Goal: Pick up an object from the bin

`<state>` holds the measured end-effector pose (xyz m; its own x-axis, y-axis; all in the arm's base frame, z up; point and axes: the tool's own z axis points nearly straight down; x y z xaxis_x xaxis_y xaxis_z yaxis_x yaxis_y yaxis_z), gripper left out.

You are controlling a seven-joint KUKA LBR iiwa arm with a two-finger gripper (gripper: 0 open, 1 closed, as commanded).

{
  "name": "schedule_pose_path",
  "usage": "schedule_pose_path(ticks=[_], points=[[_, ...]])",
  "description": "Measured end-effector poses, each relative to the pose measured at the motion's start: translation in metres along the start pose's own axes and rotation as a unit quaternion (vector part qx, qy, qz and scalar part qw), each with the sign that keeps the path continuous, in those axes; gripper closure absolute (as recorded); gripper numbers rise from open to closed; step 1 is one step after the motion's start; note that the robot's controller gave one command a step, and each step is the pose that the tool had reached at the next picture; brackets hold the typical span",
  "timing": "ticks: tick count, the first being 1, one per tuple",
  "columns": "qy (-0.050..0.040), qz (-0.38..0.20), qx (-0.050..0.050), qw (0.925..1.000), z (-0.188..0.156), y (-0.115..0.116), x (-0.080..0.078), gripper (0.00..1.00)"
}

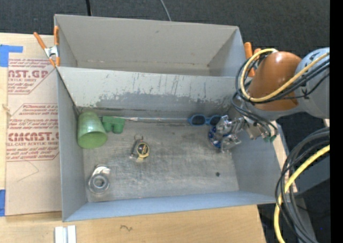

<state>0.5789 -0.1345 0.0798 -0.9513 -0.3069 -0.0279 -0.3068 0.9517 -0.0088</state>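
bin [150,84]: grey metal, open at the top, with sloping walls; flat floor scuffed and scratched, pale streaks along the foot of the far wall.
in the bin: a few small loose things, spread well apart, most toward the left end and the far wall.
gripper [226,136]: low over the right end of the floor, close to the right wall, right of the frame's middle.
grip: cannot tell from this view whether open or closed, nor whether anything is held.
small blue thing [214,139]: dark blue, shape hard to make out, at the gripper's left edge on the right part of the floor; touching it or just beside it, unclear which.
blue piece [202,120]: flat-looking, with a dark loop, at the foot of the far wall, near the gripper on its upper left.
green cup [91,130]: pale green, tipped over at the left end of the floor, wide end toward the lower frame.
green lump [113,124]: darker green, just right of the cup against the far wall.
yellow-and-black thing [140,150]: small, alone in the middle of the floor.
clear round thing [99,181]: glassy, in the lower left corner of the floor.
dark speck [217,173]: tiny, on the floor below the gripper.
arm [316,84]: reaching in over the right wall from the right of the frame.
orange-brown cover [273,78]: rounded, on the wrist, above the gripper.
cables [252,92]: yellow and black, looped round the cover.
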Motion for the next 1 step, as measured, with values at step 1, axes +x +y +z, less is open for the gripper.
schedule_pose_path(ticks=[1], points=[[0.0086,-0.154,-0.004,0.9881,-0.1835,-0.0003,-0.0052,1.00]])
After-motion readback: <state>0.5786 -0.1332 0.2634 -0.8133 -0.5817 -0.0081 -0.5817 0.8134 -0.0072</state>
